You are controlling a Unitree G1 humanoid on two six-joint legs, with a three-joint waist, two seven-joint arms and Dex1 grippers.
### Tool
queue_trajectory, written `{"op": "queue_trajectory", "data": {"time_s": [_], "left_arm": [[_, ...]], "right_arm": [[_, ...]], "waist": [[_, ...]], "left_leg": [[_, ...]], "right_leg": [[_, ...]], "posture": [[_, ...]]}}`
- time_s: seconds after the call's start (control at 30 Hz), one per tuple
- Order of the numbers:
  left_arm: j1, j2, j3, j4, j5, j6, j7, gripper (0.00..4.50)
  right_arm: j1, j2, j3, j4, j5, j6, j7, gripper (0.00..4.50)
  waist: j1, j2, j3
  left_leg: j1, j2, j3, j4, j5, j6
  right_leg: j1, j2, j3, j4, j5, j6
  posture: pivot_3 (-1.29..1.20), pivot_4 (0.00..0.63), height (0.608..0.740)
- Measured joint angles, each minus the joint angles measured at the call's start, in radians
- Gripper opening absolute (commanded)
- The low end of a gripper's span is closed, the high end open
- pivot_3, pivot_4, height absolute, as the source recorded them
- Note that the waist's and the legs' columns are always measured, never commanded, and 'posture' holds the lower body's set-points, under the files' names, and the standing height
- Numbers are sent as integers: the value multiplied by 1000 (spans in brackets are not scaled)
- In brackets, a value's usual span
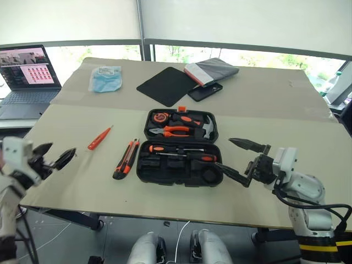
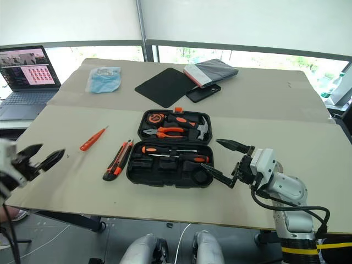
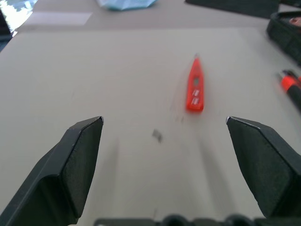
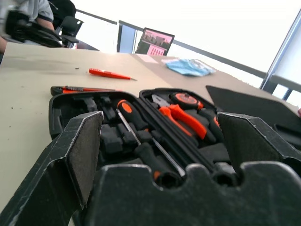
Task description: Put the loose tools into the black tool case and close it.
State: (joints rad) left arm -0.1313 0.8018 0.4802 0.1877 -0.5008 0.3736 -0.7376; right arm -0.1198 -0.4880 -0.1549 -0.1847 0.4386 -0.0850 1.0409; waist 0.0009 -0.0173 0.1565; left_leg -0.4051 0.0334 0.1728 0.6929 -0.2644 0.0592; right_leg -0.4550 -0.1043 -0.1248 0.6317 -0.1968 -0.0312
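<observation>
Gaping wide with nothing between its fingers, the right gripper (image 1: 237,161) hangs just off the right end of the open tool case (image 1: 181,147), its two black fingers pointing toward the case's near half. The left gripper (image 1: 52,154) is spread just as wide and also empty, out at the near left part of the table (image 1: 286,110), well apart from the case; in its wrist view the tester screwdriver (image 3: 194,87) lies on the bare tabletop ahead of the fingers (image 3: 77,160).

The case lies open and flat in the middle of the table, lid half away from the robot, with a small orange latch at its far edge. In the near half, two black-and-orange screwdrivers (image 1: 179,152) rest lengthwise in the moulded slots. The far half holds orange-handled pliers (image 1: 175,131), a hammer (image 1: 204,125) and a round tape measure (image 1: 160,117).

Just left of the case, the utility knife (image 1: 126,159) lies loose on the table, near but not touching it. Further left lies the slim orange tester screwdriver, apart from both.

Behind the case sit a flat black mat (image 1: 166,86), a black phone (image 1: 204,91) and a grey folded item (image 1: 211,71); a blue packet (image 1: 105,78) rests at the far left, and a laptop (image 1: 25,77) stands off the table's left edge.
</observation>
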Motion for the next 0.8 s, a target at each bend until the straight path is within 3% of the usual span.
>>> {"op": "queue_trajectory", "data": {"time_s": [0.13, 0.3, 0.4, 0.47, 0.7, 0.8], "left_arm": [[-250, 18, -184, 217, 112, 43, -17, 4500], [-440, 0, -329, 475, 240, 2, -60, 4500], [-532, -28, -371, 603, 294, -32, -57, 3896], [-587, -41, -384, 692, 331, -80, -39, 3017], [-635, -53, -384, 796, 355, -164, -97, 673], [-626, -72, -359, 808, 338, -259, -156, 487]], "right_arm": [[-71, -4, 52, -15, 12, 32, -4, 4472], [-72, -7, 87, -28, 17, 64, -6, 4472], [-79, -10, 98, -54, 22, 86, -13, 4500], [-85, -11, 103, -77, 33, 98, -20, 4500], [-63, -12, 103, -87, 38, 108, -32, 4500], [-56, -14, 103, -94, 38, 109, -43, 4500]], "waist": [[-4, 0, 0], [-9, -1, 0], [-10, -1, 1], [-9, -1, 1], [-9, -1, 0], [-7, -1, 1]], "left_leg": [[0, 0, 2, 0, 3, 3], [-1, 0, 3, 1, 3, 3], [-1, 0, 3, 2, 3, 3], [0, 0, 3, 2, 4, 4], [0, 0, 3, 2, 5, 7], [-1, 0, 3, 3, 5, 7]], "right_leg": [[0, 11, 0, 0, 0, 0], [-1, 11, 1, 0, 0, 0], [0, 11, 1, 1, 0, 0], [0, 10, 2, 1, 0, 0], [0, 10, 2, 1, 0, 0], [-1, 8, 1, 1, 0, 0]], "posture": [[0, 150, 740], [0, 150, 740], [0, 150, 740], [0, 150, 740], [0, 150, 740], [0, 150, 740]]}}
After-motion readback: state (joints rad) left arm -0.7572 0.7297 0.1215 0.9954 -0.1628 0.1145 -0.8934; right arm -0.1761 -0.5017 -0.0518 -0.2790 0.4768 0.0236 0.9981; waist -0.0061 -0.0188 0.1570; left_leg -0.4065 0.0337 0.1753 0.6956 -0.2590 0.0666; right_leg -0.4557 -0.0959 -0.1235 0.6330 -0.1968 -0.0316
